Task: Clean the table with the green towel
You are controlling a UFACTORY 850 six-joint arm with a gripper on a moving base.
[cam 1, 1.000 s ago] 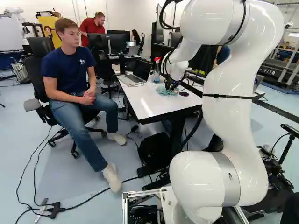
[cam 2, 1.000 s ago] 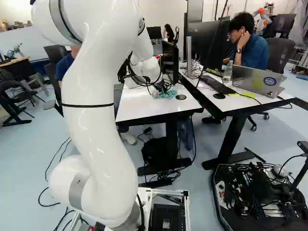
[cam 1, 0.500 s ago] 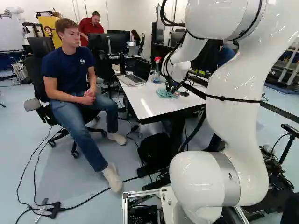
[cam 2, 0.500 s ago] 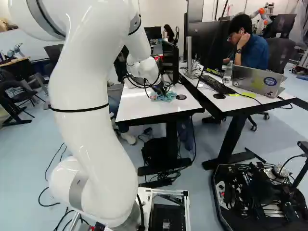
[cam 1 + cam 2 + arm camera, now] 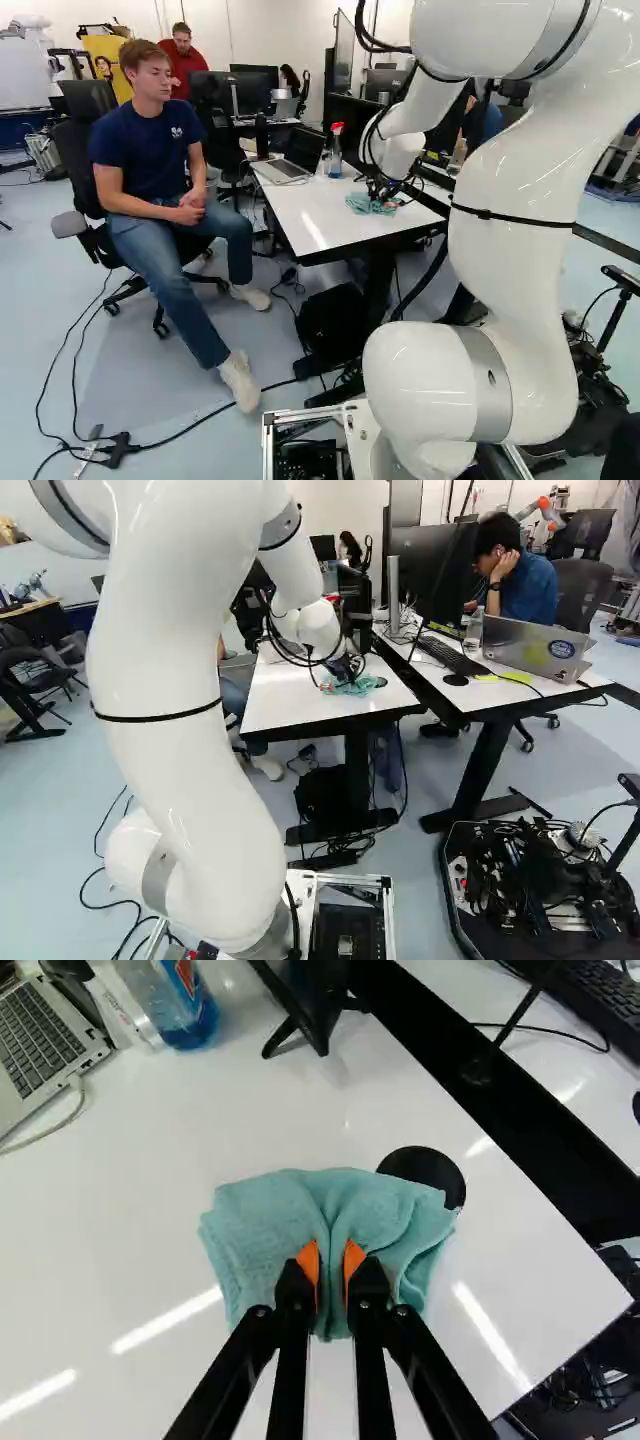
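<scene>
In the left base view my gripper (image 5: pixel 381 195) is down at the green towel (image 5: pixel 358 204), which lies on the white table (image 5: pixel 300 215). The wrist view shows the gripper (image 5: pixel 332 1272) shut on a pinched fold of the towel (image 5: pixel 262 1222), one orange pad on each side. The rest of the cloth is bunched in folds around the fingers and touches a round black disc (image 5: pixel 428 1172), partly covering its edge. In the right base view the towel (image 5: pixel 350 686) shows below the fingers.
A spray bottle (image 5: pixel 335 152) and a laptop (image 5: pixel 290 160) stand toward the table's far end. A black stand (image 5: pixel 312 1010) is ahead of the gripper. Beside this table is another desk with a keyboard (image 5: pixel 452 656) and laptop (image 5: pixel 535 647). A seated person (image 5: pixel 155 200) is at the left.
The arm has swung, carrying the gripper and towel across the tabletop toward the near right, close against the black disc. The base has stayed put.
</scene>
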